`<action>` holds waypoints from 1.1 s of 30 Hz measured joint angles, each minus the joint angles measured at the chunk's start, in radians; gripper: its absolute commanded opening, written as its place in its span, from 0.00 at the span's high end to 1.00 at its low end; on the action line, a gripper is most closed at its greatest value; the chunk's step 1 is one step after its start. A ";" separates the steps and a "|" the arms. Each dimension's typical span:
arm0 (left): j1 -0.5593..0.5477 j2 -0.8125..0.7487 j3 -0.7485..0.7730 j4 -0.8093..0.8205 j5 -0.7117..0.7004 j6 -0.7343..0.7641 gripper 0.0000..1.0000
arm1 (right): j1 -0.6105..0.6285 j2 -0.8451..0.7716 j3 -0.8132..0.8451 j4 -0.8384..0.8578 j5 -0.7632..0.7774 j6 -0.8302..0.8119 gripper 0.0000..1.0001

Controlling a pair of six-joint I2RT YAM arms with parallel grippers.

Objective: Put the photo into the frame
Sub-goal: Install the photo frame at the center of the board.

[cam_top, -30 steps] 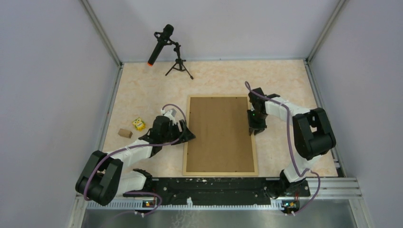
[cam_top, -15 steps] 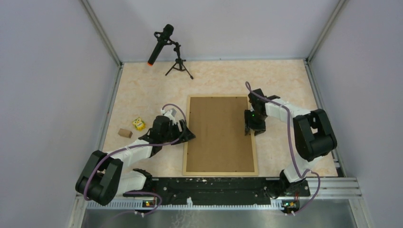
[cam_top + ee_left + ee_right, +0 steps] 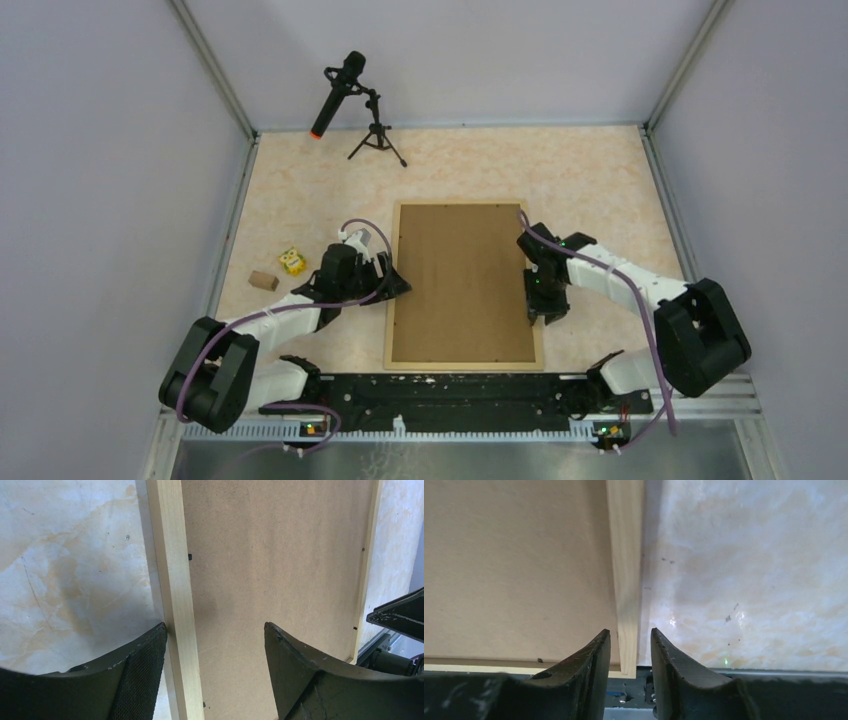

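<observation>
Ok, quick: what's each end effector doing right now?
Left end effector: open, straddling the left rail of the large light-wood picture frame, holding nothing.
Right end effector: partly open around the frame's right rail, not gripping it.

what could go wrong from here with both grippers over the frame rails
1. The right gripper straddles the frame's thin right rail by the near corner. Closing off-centre could skid the frame instead of gripping it.
2. The left gripper hangs open over the left rail, with one finger at its edge. A downward push there could shift or tilt the frame.
</observation>
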 measured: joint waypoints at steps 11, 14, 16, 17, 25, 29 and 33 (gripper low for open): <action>0.000 0.000 -0.003 0.006 0.000 0.000 0.24 | 0.027 -0.037 -0.056 -0.039 0.011 0.044 0.73; 0.000 0.000 -0.004 0.008 0.000 0.000 0.24 | 0.032 -0.034 -0.056 -0.029 0.004 0.049 0.73; 0.000 0.000 -0.005 0.011 0.000 0.000 0.24 | 0.046 -0.024 -0.057 -0.022 0.001 0.055 0.73; 0.000 0.000 -0.005 0.011 0.000 0.000 0.24 | 0.053 -0.018 -0.058 -0.018 0.000 0.058 0.73; 0.001 0.000 -0.006 0.013 0.000 0.000 0.24 | 0.078 -0.010 -0.089 -0.010 -0.008 0.087 0.73; 0.001 0.000 -0.006 0.014 0.001 0.000 0.24 | 0.078 -0.015 -0.089 -0.015 -0.005 0.097 0.73; 0.001 0.000 -0.006 0.014 0.001 0.000 0.24 | 0.079 -0.025 -0.089 -0.030 -0.002 0.104 0.72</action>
